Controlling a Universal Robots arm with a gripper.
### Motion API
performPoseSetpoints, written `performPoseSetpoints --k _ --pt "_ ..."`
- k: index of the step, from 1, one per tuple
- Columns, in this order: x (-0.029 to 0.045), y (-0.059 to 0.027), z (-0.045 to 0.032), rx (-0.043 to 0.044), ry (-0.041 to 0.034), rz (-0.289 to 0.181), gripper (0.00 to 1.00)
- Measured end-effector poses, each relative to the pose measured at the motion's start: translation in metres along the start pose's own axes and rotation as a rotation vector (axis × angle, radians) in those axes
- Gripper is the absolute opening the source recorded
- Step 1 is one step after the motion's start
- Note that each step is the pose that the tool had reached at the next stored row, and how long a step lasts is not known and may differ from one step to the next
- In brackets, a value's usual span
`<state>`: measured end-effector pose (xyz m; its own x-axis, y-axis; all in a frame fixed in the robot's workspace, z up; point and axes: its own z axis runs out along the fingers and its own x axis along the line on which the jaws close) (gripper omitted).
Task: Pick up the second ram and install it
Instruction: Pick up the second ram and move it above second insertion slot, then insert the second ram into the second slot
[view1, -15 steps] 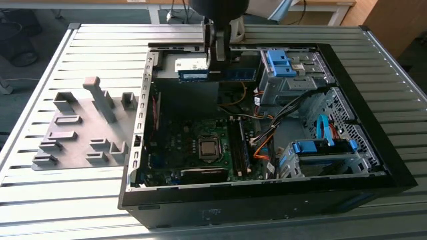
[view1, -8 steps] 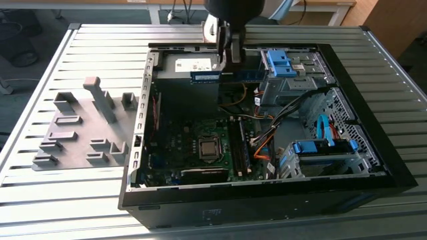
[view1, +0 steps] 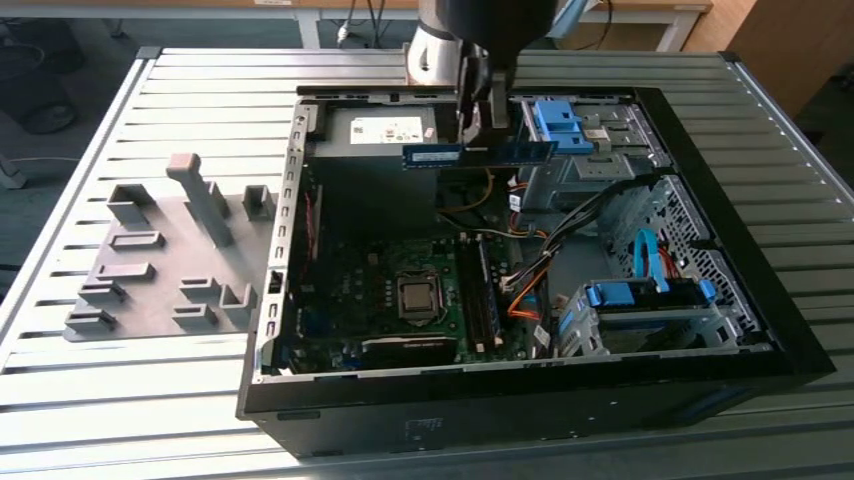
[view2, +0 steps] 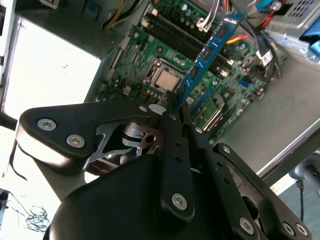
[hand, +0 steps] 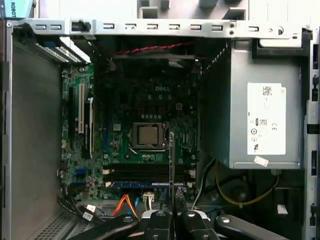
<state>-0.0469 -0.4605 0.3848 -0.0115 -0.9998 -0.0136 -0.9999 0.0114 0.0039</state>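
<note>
One RAM stick is up in the air right now: the second ram (view1: 478, 153) is pinched edge-on in the gripper (view1: 483, 128), which is clamped shut on it, hanging level above the open PC case (view1: 287, 250) near the power supply (view1: 387, 130) end, well clear of the board. In the second wrist view the blue stick (view2: 206, 55) pokes out past the gripper (view2: 172, 107) with the motherboard (view2: 165, 55) far below it.

So my read is we're in the carry step: picked up, not seated yet. In the first wrist view one blue module (hand: 145, 184) already sits in the memory slots (hand: 145, 172) beside the CPU socket (hand: 148, 135) (looks like the first one is done), and dark empty slots lie right next to it. Whatever comes next calls for lining the stick's long edge up parallel with a free slot and bringing it straight down, I'd guess; tilt would be the enemy here.

Labels: a white sticker (hand: 266, 119) on the power supply and a pale label on the stick's end are there, but I can't make out any of the print. The grey fixture tray (view1: 160, 260) sits on the counter (view1: 80, 400) beside the case.
</note>
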Motion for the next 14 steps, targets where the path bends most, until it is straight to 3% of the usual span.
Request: performPoseSetpoints --k 3,14 --pt "-0.0001 -0.0076 0.0010 0.0009 -0.0001 0.000 0.14" --pt "-0.0001 -0.0080 0.0010 0.0011 0.0000 0.000 0.14"
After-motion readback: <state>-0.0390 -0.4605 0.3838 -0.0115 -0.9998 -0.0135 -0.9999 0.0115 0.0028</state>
